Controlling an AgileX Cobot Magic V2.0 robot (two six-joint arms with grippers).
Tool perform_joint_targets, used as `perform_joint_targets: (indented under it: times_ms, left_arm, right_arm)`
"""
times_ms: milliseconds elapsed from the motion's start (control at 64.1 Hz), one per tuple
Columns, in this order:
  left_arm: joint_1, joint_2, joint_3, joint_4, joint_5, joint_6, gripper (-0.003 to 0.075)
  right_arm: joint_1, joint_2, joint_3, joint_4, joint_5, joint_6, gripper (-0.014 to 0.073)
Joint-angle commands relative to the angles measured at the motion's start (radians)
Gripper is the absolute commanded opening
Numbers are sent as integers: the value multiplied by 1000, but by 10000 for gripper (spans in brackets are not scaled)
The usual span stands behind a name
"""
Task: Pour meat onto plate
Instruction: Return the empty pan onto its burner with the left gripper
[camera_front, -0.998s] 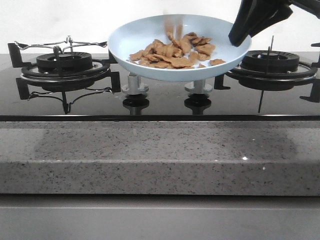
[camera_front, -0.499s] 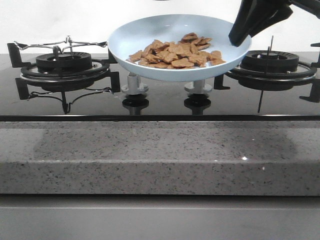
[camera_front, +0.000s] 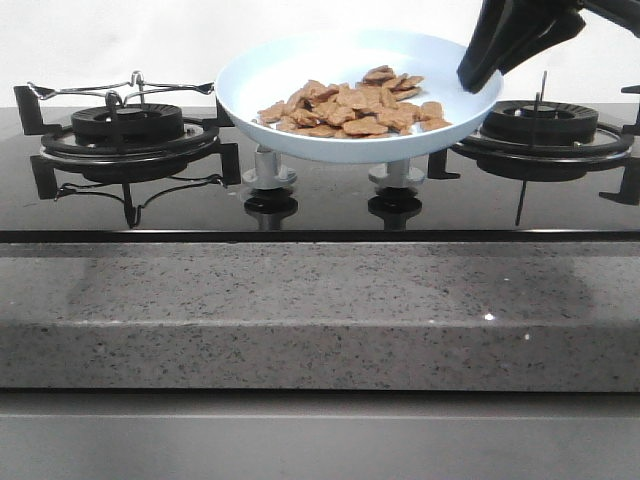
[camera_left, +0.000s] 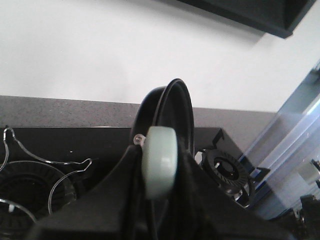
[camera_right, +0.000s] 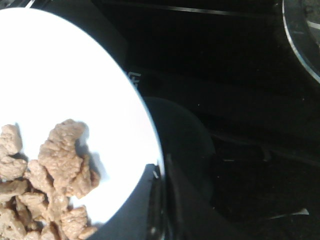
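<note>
in the front view the wide, shallow pale-blue round plate hangs tilted above the black glass stovetop, between the two black ring burners, with the heap of flat orange-brown meat pieces lying at its centre and toward four o'clock; the right gripper, a black wedge, meets the rim at about two o'clock, so this arm is the nearer one. in the left wrist view the left gripper is clamped on a pale-green handle, and the black round frying pan stands on edge straight beyond it. in the right wrist view the dark fingers pinch the plate's rim, the meat lying at ten o'clock from them, well inside the dish; pouring looks finished.
</note>
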Motion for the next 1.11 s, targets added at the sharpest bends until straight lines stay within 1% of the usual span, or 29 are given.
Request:
perform_joint_targets:
  times_ms: [0,125,187,281,405,593,764,967,1092]
  left_arm:
    - [112,-10,16,-266,39,54,-20]
    - [250,63,28,-411,151,50,-20]
    - [295,116,28,-479,197,39,-20]
    - [330,203,28,-560,240,8,-20]
    - [334,302,28,-600,248,-12,-20]
    - [334,411,28,-616,335,-40,-20]
    - [334,452,35,-605,329,-62,-20]
    - [334,481,37,-605,281,-67,-20]
    - [334,505,37,-588,283,-88,-20]
  right_arm:
    - [4,-37,-25,32,-39,-8,-53]
    - [4,-37,-25,32,-38,-8,-53]
    - [4,-37,-25,32,-38,-8,-53]
    - [4,-37,-25,32,-38,-8,-53]
    - [4,-37,-25,32,-38,-8,-53]
    - [4,-37,-25,32,-38,-8,-53]
    - [4,-37,-25,32,-38,-8,-53]
    - [4,-37,-25,32,-38,-8,-53]
    - [4,-37,-25,32,-37,-8,-53]
